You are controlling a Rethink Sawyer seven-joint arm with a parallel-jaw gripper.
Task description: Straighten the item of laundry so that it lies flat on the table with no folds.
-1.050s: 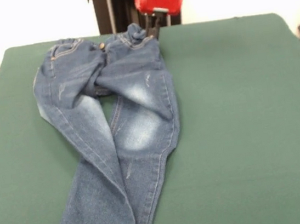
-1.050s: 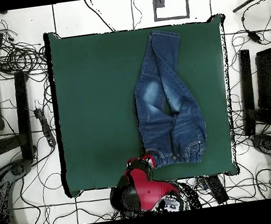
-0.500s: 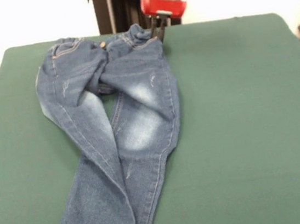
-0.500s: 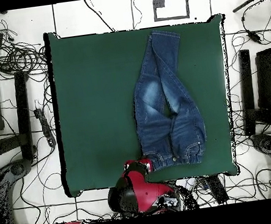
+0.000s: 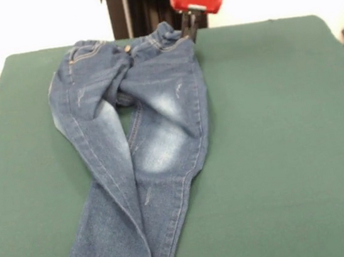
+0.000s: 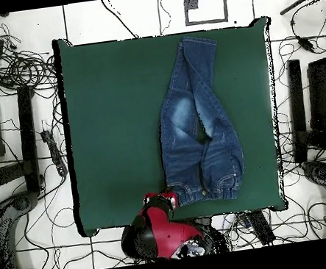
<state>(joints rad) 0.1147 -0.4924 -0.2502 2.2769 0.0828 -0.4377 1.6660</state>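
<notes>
The item of laundry, small blue jeans with pale thigh patches, lies on the green table. Its waistband is at the far edge and its legs cross over each other toward the near edge. The crotch area is bunched into folds. My gripper stands at the waistband's right corner, shut on the slightly raised denim there. In the overhead view the jeans run from the table's top edge down to the bottom edge. There the gripper meets the waistband's left corner.
Tangled cables lie on the floor around the table. Black equipment stands beside its left side and its right side. Wide bare green felt stretches on either side of the jeans.
The gripper has moved right in the front view, dragging the waistband with it. The upper half of the jeans has shifted the same way while the leg ends stayed put.
</notes>
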